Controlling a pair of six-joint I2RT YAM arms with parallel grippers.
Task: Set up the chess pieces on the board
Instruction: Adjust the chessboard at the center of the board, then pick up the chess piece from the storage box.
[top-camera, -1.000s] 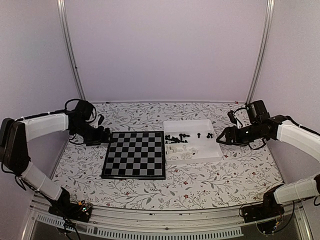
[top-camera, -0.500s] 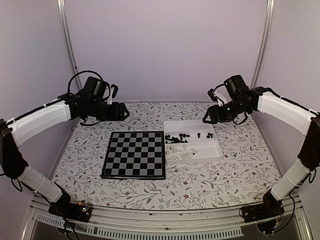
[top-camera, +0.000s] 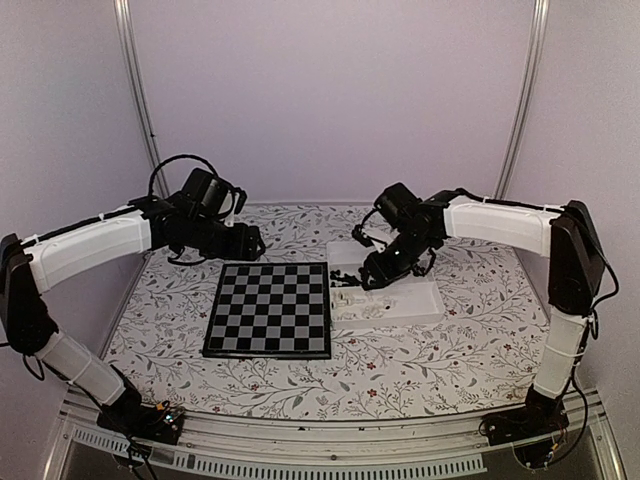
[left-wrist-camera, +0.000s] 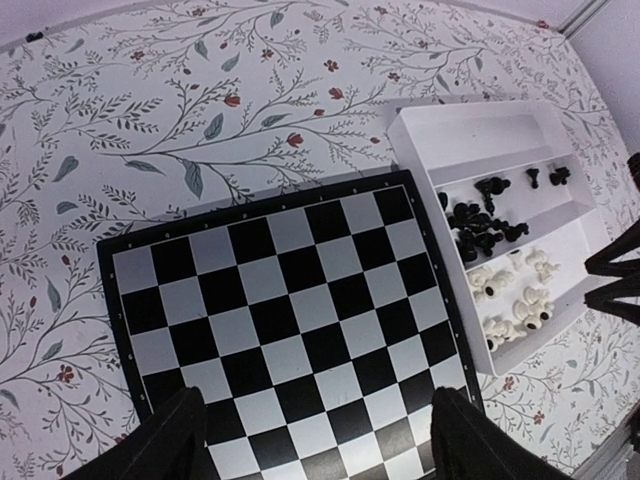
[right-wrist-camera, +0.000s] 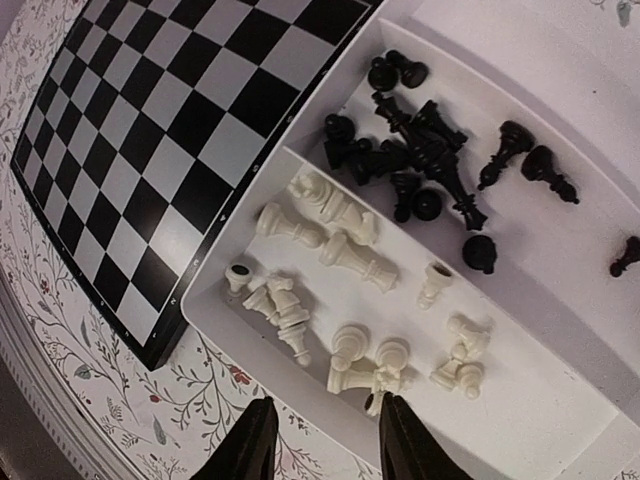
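Observation:
The board (top-camera: 270, 310) lies flat on the floral tablecloth with no pieces on it. The chess pieces lie loose in a white three-compartment tray (top-camera: 420, 295) to its right. Black pieces (right-wrist-camera: 420, 150) fill the middle compartment and white pieces (right-wrist-camera: 350, 260) the near one. My right gripper (right-wrist-camera: 328, 410) hovers over the tray's near-left rim, open about halfway, with nothing between its fingers. A white piece lies just beside its right fingertip. My left gripper (left-wrist-camera: 318, 400) hangs wide open above the board (left-wrist-camera: 290, 320), holding nothing.
The tray (left-wrist-camera: 470, 130) sits close against the board's right edge. Pale walls and metal posts enclose the table at the back and sides. Floral cloth (top-camera: 400, 365) spreads in front of the board and tray.
The left arm rose from the table left of the board to above the board's far edge. The right arm swung in from right of the tray to over it, its jaws narrowing.

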